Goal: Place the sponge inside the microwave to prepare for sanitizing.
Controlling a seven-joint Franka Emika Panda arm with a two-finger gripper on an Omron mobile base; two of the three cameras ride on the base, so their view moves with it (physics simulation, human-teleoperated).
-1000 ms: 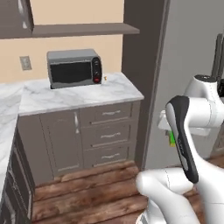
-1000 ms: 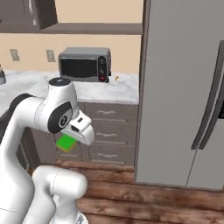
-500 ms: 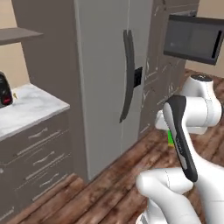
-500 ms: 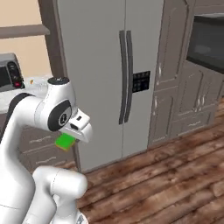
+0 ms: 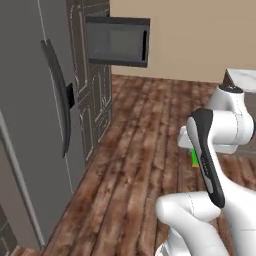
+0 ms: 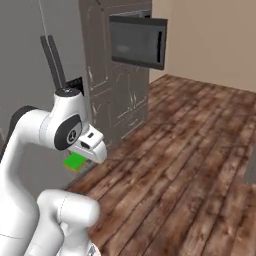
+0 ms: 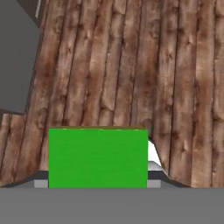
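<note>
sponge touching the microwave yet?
Apart. In the right base view the sponge hangs under the claw low by the arm, with bare cabinet front between it and the microwave.

You've got brown wood plank floor (image 5: 135,150) running across the room. Grey fridge (image 5: 30,130) sits on your left with a long dark handle (image 5: 59,95). Beyond it stand tall grey cabinets (image 6: 107,75). A plain beige wall (image 5: 200,35) closes the far end.

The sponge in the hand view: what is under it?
Under the sponge lies brown wooden floor. The sponge sits between the claw tips and covers the floor directly below it.
</note>
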